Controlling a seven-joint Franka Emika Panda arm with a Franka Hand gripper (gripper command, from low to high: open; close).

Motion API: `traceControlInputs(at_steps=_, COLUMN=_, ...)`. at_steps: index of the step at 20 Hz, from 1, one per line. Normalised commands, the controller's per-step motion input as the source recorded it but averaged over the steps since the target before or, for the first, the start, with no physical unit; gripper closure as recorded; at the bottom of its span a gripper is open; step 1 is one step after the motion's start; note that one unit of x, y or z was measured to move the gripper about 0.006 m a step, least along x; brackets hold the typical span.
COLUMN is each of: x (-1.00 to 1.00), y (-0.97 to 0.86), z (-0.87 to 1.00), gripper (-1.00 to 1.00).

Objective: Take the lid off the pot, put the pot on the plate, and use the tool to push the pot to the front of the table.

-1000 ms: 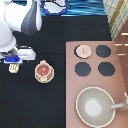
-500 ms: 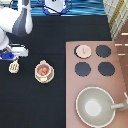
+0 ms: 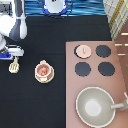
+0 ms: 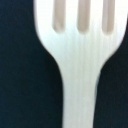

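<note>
Gripper over tool at tabletop edge; pot on plate, lid off

Gripper [image 3: 13, 56] sits at the exterior view's far left, roughly midway down, with the white arm rising from it toward that view's top left corner. Its blue block shows just above the tool [image 3: 14, 66]. Whether the gripper is open or closed cannot be told.

Directly below the gripper, toward the exterior view's bottom, the cream-white tool lies on the black tabletop [image 3: 35, 105]. The wrist view is filled by the same tool [image 4: 80, 65] from close by: a slotted head with three long openings, narrowing to a thin handle, dark tabletop on both sides. Whether the gripper touches the tool cannot be told.

Toward the exterior view's right of the gripper, and slightly lower, the pot [image 3: 43, 71] stands on the plate [image 3: 38, 77]. The plate's cream rim shows around the pot. The pot is uncovered, its reddish inside exposed. Pot and tool are near each other but apart.

Farther to the exterior view's right, well apart from the gripper, the pinkish-brown stove [image 3: 120, 85] occupies the right side. The lid [image 3: 83, 50] rests on the stove's top-left burner position, knob upward. Three black burners [image 3: 103, 51] are uncovered. A large grey-beige sink basin sits at the stove's lower part, its faucet reaching in from the exterior view's right.
</note>
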Motion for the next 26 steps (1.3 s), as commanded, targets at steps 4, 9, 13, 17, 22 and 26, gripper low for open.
traceControlInputs(at_steps=4, x=-0.37, y=0.30, z=-0.58, gripper=-1.00)
traceControlInputs(at_steps=9, x=-0.60, y=0.30, z=-0.51, gripper=1.00)
traceControlInputs(at_steps=13, x=-0.82, y=0.18, z=-0.28, gripper=1.00)
traceControlInputs(at_steps=17, x=-0.80, y=0.13, z=-0.21, gripper=1.00)
traceControlInputs(at_steps=22, x=-0.72, y=0.12, z=-0.28, gripper=1.00)
traceControlInputs(at_steps=26, x=-0.75, y=0.07, z=-0.36, gripper=1.00)
